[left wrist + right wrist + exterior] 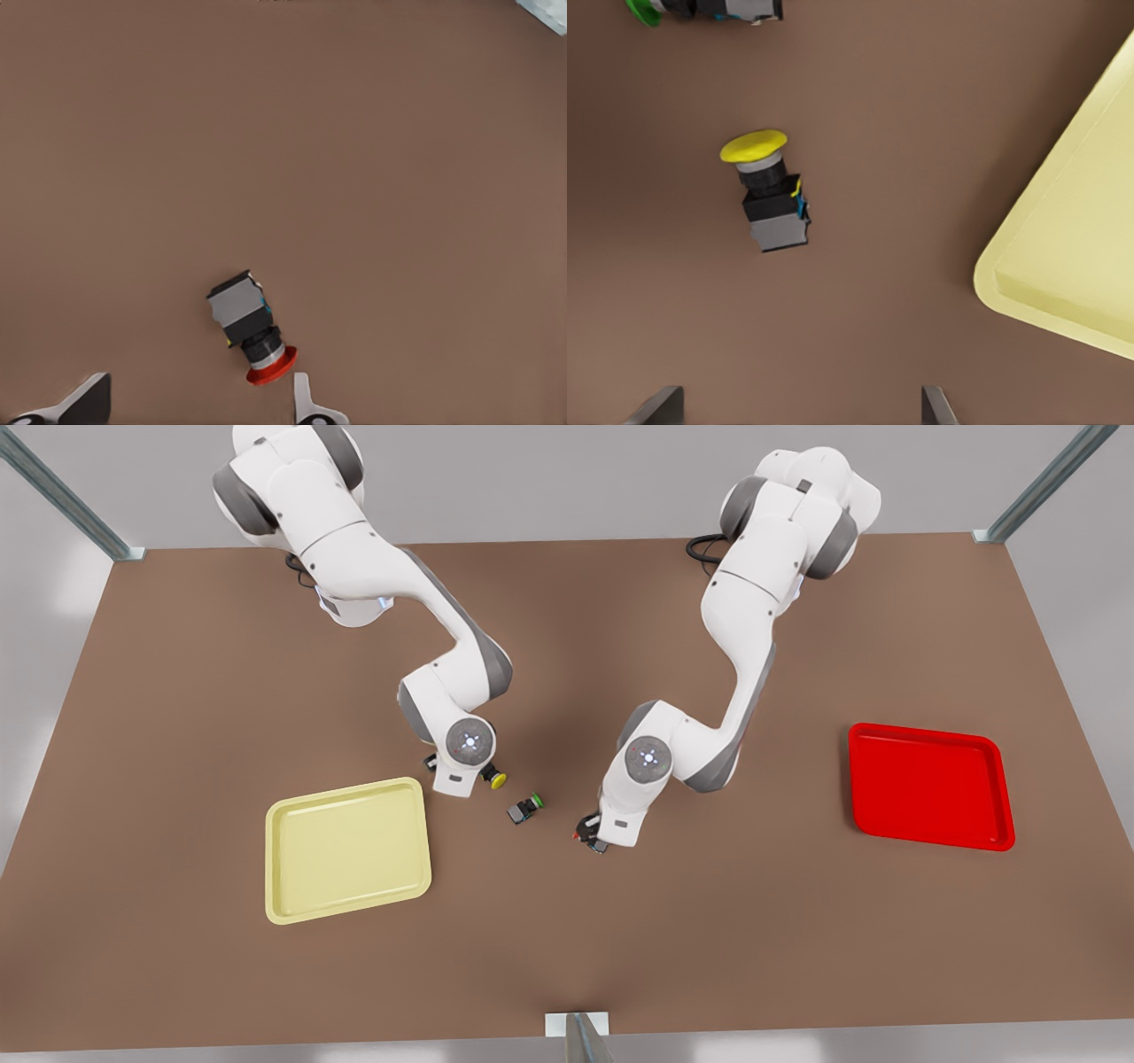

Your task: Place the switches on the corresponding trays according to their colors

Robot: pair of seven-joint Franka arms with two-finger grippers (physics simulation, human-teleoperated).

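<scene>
Where the brown tabletop (567, 921) meets grey walls, metal frame posts (62, 496) stand at its corners.
Writing: none legible.
Left gripper (199, 403): over the red switch (252, 332) at the front view's right of centre; jaws spread, cap beside one fingertip (306, 403), not pinched.
Right gripper (802, 407): above the yellow switch (769, 190); jaws spread, clear of it.
Green switch (524, 808): on its side between both arms.
Yellow tray (347, 849): 8 o'clock of the yellow switch.
Red tray (930, 784): 3 o'clock, well apart.
</scene>
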